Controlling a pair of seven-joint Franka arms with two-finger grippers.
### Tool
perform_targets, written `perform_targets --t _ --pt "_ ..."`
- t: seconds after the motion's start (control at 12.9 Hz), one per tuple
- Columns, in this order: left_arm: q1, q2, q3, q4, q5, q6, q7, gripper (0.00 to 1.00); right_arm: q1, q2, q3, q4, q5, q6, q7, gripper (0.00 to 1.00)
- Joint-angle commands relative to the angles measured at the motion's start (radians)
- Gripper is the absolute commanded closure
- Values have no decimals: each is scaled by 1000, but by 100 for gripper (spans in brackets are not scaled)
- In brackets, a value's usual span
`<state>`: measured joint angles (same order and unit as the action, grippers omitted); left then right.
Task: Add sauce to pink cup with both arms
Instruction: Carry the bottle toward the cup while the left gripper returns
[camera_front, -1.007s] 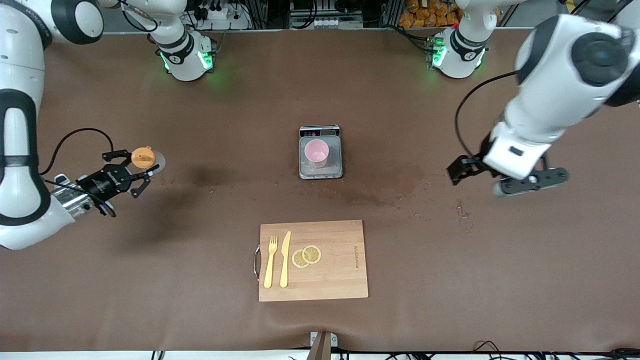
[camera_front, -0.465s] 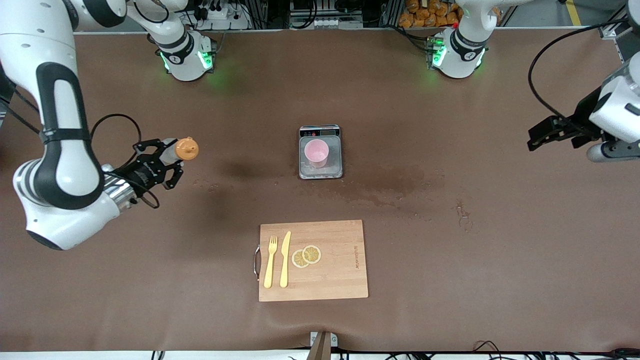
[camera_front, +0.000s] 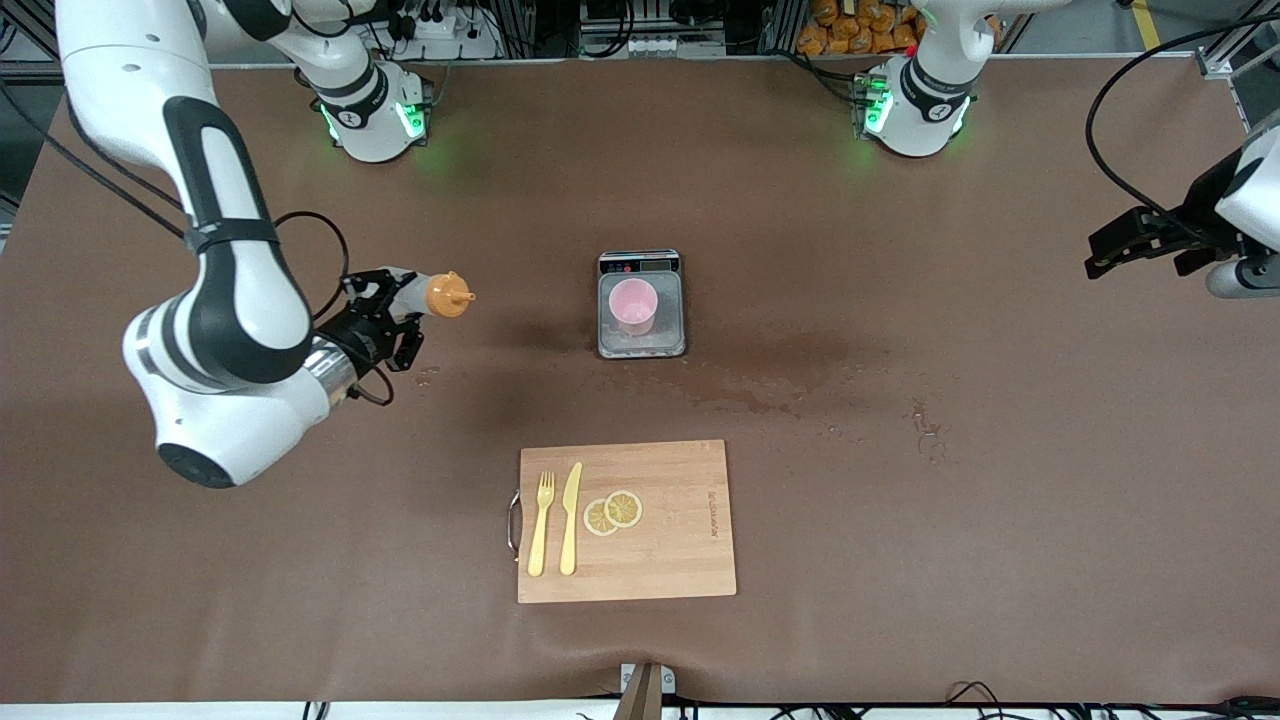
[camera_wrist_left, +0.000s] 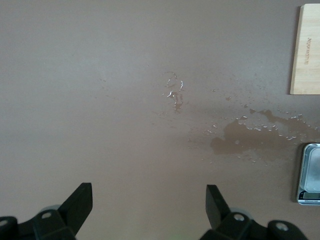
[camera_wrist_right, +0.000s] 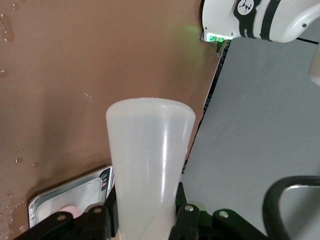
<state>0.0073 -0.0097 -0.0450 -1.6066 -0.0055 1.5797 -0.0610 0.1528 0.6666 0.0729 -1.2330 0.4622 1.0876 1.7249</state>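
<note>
The sauce bottle (camera_front: 440, 296), whitish with an orange nozzle cap, is tipped on its side in the air, nozzle toward the pink cup (camera_front: 633, 303). My right gripper (camera_front: 393, 306) is shut on its body over bare table, between the right arm's end and the cup. The cup stands upright on the grey scale (camera_front: 668, 335) at mid-table. In the right wrist view the bottle (camera_wrist_right: 150, 160) fills the jaws of the right gripper (camera_wrist_right: 145, 215), with the scale (camera_wrist_right: 55, 202) past it. My left gripper (camera_front: 1238, 279) hangs open and empty high over the left arm's end; it also shows in its own wrist view (camera_wrist_left: 148, 204).
A wooden cutting board (camera_front: 680, 540) with a yellow fork (camera_front: 541, 520), a yellow knife (camera_front: 571, 515) and lemon slices (camera_front: 613, 512) lies nearer to the front camera than the scale. Wet patches (camera_front: 790, 375) mark the mat beside the scale.
The right arm carried the bottle toward the scale and tipped its nozzle toward the cup. The left arm swung away toward its end of the table and slowed.
</note>
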Motion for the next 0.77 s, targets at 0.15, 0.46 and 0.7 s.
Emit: perform_targets --t 0.15,0.46,0.7 --pt "-9 -13 5 -1 -11 0 18 0 137 1 -10 6 -100 41 174 56" --pt "-9 -4 5 36 -17 -4 7 0 186 4 -10 1 -108 73 272 56" --pt "-1 -7 5 33 -17 -18 9 0 244 27 -10 0 -137 107 372 56"
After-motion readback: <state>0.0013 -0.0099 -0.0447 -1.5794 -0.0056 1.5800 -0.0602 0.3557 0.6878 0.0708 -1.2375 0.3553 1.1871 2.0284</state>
